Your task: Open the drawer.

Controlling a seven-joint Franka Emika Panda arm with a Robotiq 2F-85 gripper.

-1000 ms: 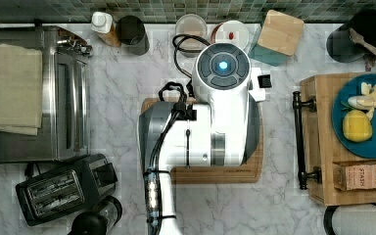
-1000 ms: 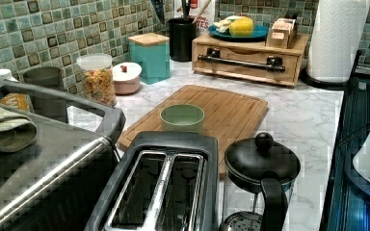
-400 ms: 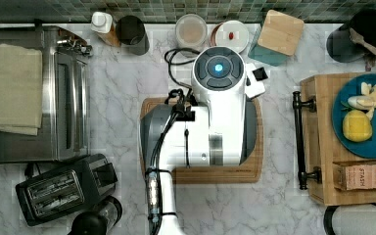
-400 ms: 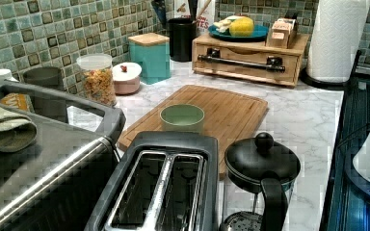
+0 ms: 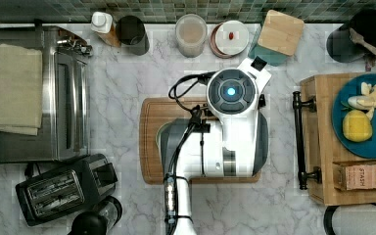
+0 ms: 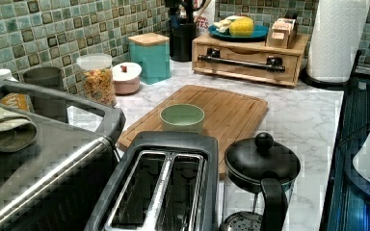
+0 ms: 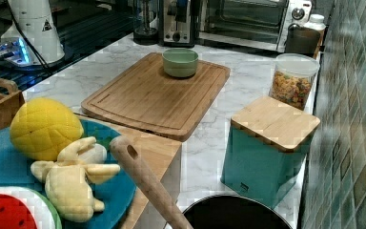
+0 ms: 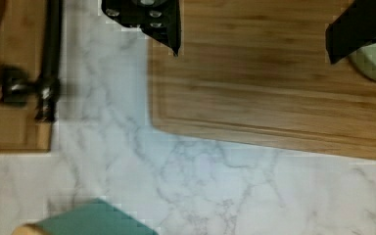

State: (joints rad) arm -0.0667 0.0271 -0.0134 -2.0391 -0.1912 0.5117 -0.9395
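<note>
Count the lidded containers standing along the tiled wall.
3. In the left view, left to right: a cereal jar, a pink pot with a white lid, and a teal box with a wooden lid. More may be hidden.

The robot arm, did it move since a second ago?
Yes. In the top view the robot arm has swung toward the top view's right, nearer the drawer, across the fixed cutting board.

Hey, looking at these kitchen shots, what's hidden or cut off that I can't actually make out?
- Drawer interior: shut, so its contents are hidden in the left view.
- Green bowl: mostly covered by the arm in the top view.
- Gripper: the wrist view's edge cuts off its fingers.
- Drawer handle: one end only, cut by the wrist view's edge.
</note>
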